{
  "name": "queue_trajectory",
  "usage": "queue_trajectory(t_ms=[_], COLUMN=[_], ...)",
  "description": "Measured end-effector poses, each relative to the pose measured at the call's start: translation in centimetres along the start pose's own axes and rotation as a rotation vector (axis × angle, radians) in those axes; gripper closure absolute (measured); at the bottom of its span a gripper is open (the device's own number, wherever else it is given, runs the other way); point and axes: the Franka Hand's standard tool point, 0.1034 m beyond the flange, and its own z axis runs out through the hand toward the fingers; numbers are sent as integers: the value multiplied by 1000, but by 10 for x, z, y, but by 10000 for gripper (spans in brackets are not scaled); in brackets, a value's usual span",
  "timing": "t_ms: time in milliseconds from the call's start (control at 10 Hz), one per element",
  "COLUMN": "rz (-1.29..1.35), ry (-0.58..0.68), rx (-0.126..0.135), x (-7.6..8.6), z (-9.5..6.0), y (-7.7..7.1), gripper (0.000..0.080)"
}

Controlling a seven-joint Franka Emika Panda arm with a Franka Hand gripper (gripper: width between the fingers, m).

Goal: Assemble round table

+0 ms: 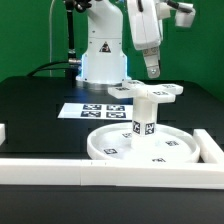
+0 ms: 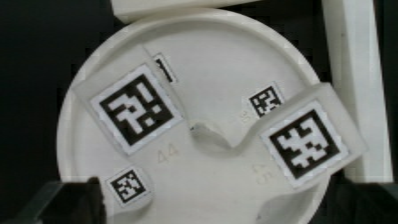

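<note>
The round disc [image 1: 165, 150] lies rim up near the front of the table. The short leg [image 1: 145, 118] stands upright in its middle. The cross-shaped lobed base [image 1: 152, 93] sits on top of the leg. My gripper [image 1: 151, 70] hangs just above the base, apart from it, open and empty. In the wrist view I look straight down: two tagged lobes of the base [image 2: 302, 140] show large over the disc [image 2: 214, 45]. The dark fingertips [image 2: 63, 200] stand wide apart at the frame's edge, around my gripper [image 2: 217, 208]. The leg is hidden there.
The marker board [image 1: 92, 109] lies flat behind the disc on the black table. White border rails run along the front [image 1: 90, 168], the exterior view's right [image 1: 211, 148] and the exterior view's left [image 1: 3, 131]. The robot's base [image 1: 102, 55] stands at the back.
</note>
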Motion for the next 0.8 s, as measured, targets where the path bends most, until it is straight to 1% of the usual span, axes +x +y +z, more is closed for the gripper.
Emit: queue_trajectory(t_ms=[200,300,400,500,600,700,800], rz=[-6,-129,-298,-494,-687,-773,-821], ry=[1,3,19,29,14,10,9], rx=[-2,-4,-22,-51,-69,-68,-68], x=[0,0,-2,-6,-9,-11,-11], z=[1,2,3,3,3,2,2], y=[1,1,3,4,3,3,3], gripper=[150,150,150,150,150,150,150])
